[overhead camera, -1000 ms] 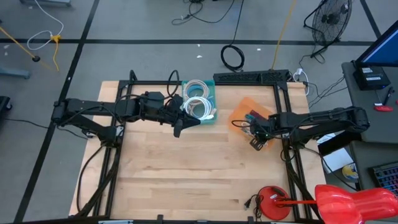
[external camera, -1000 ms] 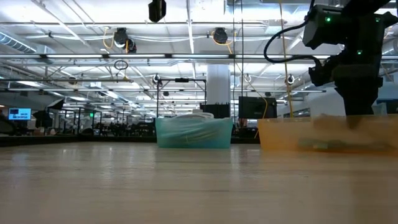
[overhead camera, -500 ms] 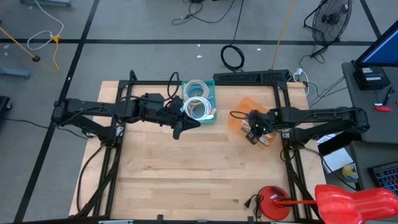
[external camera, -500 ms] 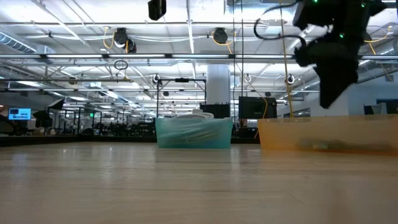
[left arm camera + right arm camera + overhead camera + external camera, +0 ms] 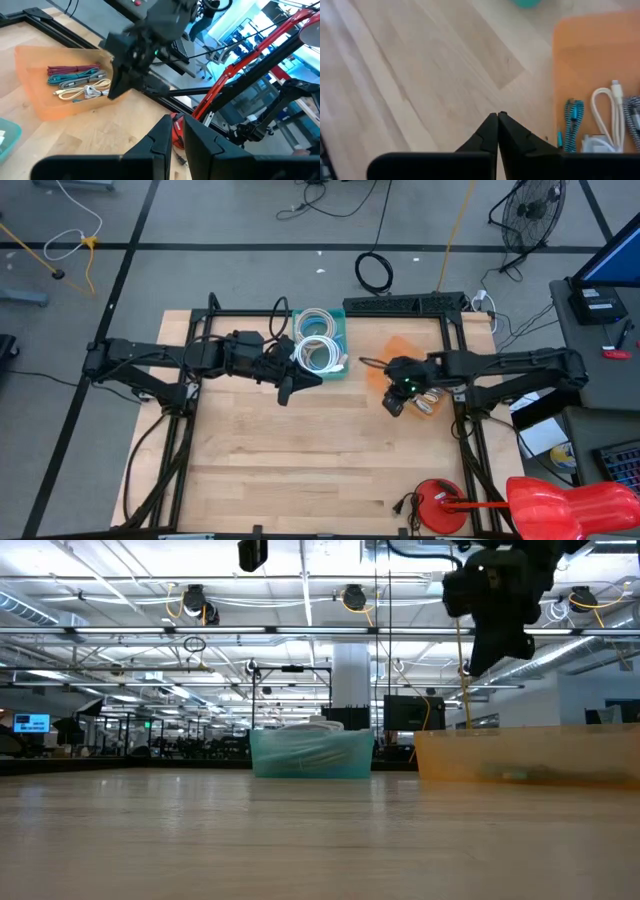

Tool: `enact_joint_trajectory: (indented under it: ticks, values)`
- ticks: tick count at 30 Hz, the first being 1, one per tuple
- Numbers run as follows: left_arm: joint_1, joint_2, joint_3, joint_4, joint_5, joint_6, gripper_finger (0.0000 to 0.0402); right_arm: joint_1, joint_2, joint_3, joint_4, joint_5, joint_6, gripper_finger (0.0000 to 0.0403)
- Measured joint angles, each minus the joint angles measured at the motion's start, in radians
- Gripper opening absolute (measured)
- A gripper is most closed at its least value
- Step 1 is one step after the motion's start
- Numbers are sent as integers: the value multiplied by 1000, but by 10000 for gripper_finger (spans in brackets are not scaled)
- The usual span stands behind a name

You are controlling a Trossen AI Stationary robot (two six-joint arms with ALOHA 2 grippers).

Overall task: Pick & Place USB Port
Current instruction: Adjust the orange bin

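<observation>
High view first: a teal bin (image 5: 322, 350) sits upper centre of the frame with white coiled cables (image 5: 318, 352) inside, and just right of it an orange tray (image 5: 384, 360) rests on the wooden table (image 5: 300, 450). Left wrist view gives the clearest look into that orange tray (image 5: 45, 107): bundled USB cables (image 5: 75, 82) lie there, red, teal and cream, side by side on its floor. Right wrist view catches a white cable (image 5: 605, 110) and a blue braided one (image 5: 570, 117) in the same tray. Now the tools: the right gripper (image 5: 394, 402) hangs at the tray's lower left edge, above bare wood, fingers (image 5: 496, 131) pinched fully together with nothing between them. Low view shows it raised well clear of the tray. The left gripper (image 5: 287, 388) waits just below the teal bin, jaws narrow, holding nothing that can be seen.
</observation>
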Motion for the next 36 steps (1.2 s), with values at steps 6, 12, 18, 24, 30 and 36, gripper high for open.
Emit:
enact_joint_trajectory:
  ticks: [6, 12, 18, 24, 30, 36]
  values:
    - [0, 0, 0, -6, 0, 5, 47, 39, 117, 0, 52, -2, -24, 0]
    - [0, 0, 0, -8, 0, 5, 47, 44, 227, 0, 62, 43, -92, 0]
    - [-15, 0, 0, -28, -2, 1, 47, 37, 308, 0, 48, 141, -152, 0]
    - [-51, 0, 0, -36, -25, 8, 47, 9, 365, 0, 46, 203, -176, 0]
    - [-59, 0, 0, -36, -55, 7, 47, -51, 369, 0, 55, 267, -185, 0]
    - [-73, 0, 0, -36, -55, 11, 47, -134, 369, 0, 55, 291, -227, 0]
